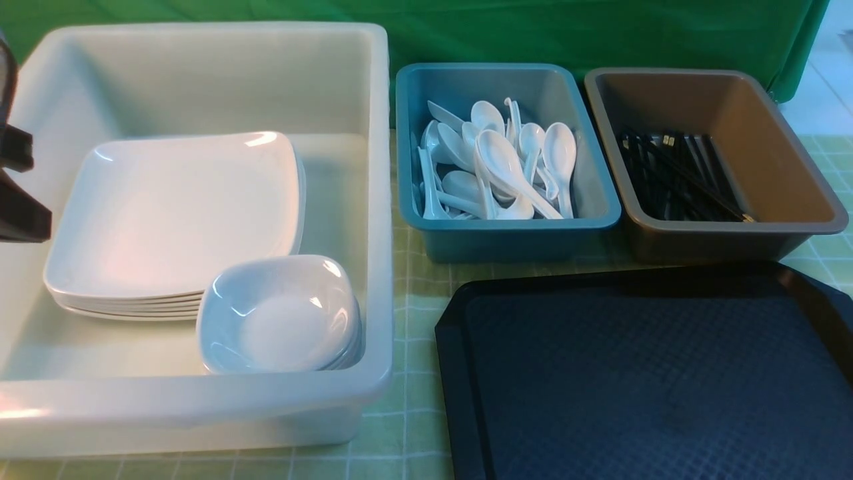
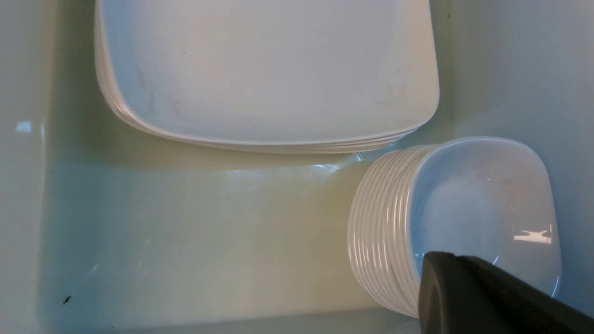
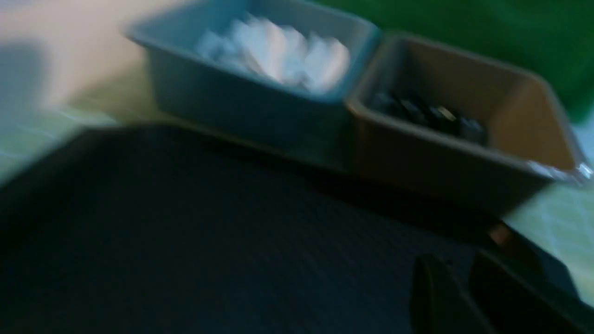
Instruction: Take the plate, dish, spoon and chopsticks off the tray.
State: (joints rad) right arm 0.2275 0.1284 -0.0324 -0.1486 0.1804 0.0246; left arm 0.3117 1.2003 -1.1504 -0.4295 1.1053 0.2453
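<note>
**Tray's bare, everything's binned**

While the right wrist view is pretty smeared, the front view is crisp. Biggest thing is the white tub at 9 o'clock, holding a stack of square plates with a stack of small dishes just beside it at about 5 o'clock. Black tray sits at 4 o'clock with nothing on it. Behind it, the blue tub at 12 is full of white spoons; the brown tub at 2 has the black chopsticks. Left gripper hangs by the white tub's left side, pressed together, holding nothing. Right gripper hovers over the tray, slightly parted and blurry.
</note>
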